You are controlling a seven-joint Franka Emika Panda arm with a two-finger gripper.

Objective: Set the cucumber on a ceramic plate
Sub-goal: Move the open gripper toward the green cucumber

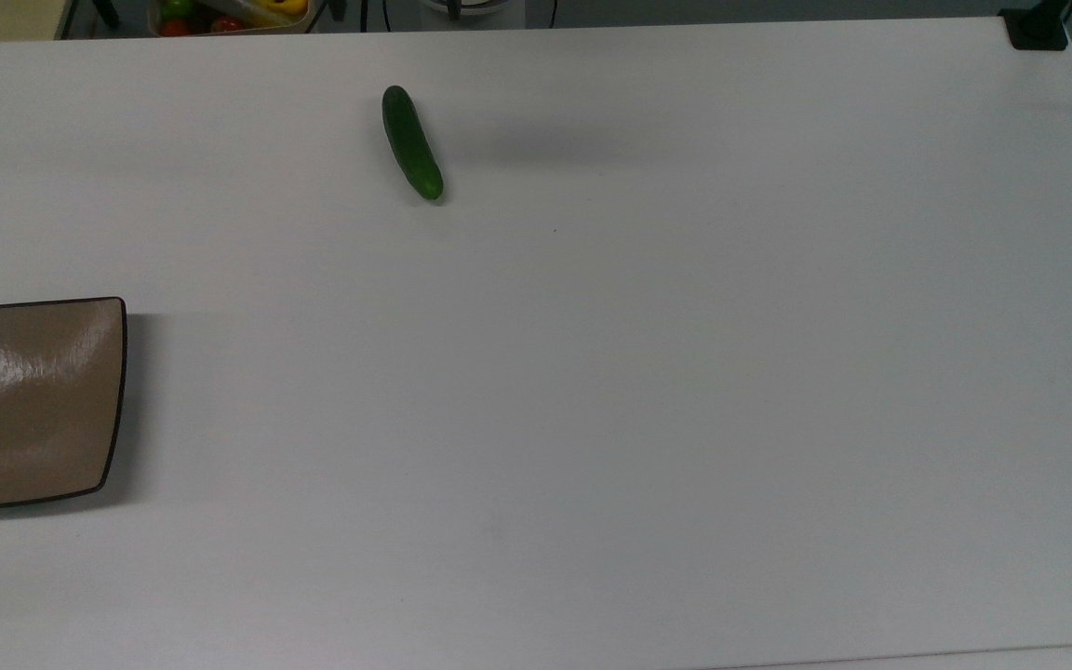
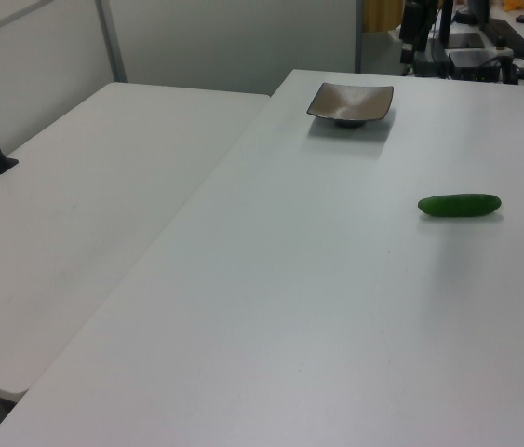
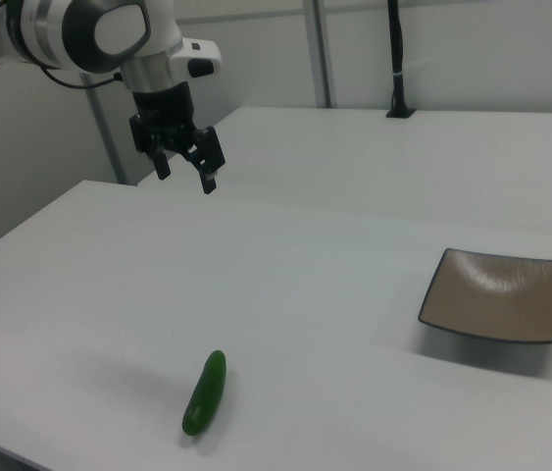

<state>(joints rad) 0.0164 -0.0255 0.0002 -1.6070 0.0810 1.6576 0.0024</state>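
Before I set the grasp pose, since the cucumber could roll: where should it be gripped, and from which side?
Probably at the middle of the cucumber, coming straight down. It lies flat on the table with nothing beside it, so the hand, open and raised above the table, could close across its narrow width there, on either side of its long axis.

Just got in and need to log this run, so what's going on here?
A robot arm's pincer hangs open in the air above the white table, holding nothing. The cucumber lies on the bare tabletop, apart from the ceramic plate, which sits empty toward the right view's right. Nothing has been picked up; the cucumber is not yet on the plate.
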